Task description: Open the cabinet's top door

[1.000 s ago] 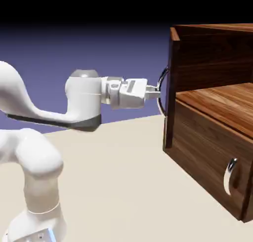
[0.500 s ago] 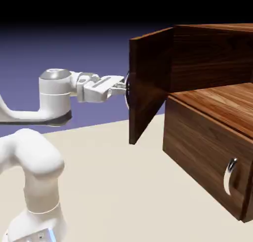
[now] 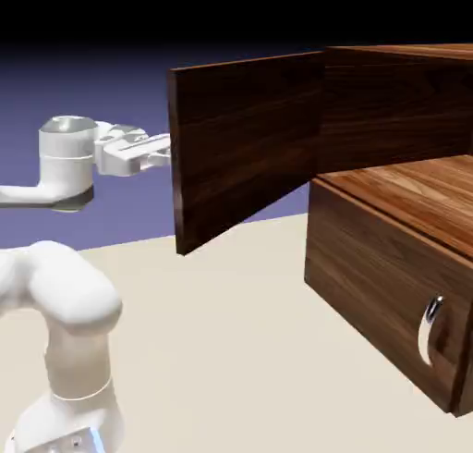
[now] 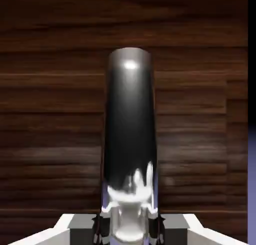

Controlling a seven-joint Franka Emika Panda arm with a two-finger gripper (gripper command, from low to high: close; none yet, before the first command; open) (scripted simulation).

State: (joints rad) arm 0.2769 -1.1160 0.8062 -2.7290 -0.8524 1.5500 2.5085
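The dark walnut cabinet (image 3: 397, 109) stands at the exterior view's right. Its top door (image 3: 245, 137) hangs swung far out to the left, with its back face toward this camera. My gripper (image 3: 166, 149) reaches the door's free left edge from the left; the door hides the handle there. In the hand view the curved chrome handle (image 4: 129, 124) rises large up the middle against the door's wood grain (image 4: 50, 114). My gripper (image 4: 129, 230) is shut on the handle's lower end, a grey fingertip (image 4: 100, 228) pressed to each side.
Below the open door sits the cabinet's lower panel (image 3: 369, 285) with its own silver handle (image 3: 430, 329), shut. The white arm (image 3: 65, 294) rises at the lower left over the beige table (image 3: 231, 349). The open door overhangs the table's middle.
The top door has swung from partly open to wide open. My gripper has travelled left with the handle in its grip, and the arm has drawn back.
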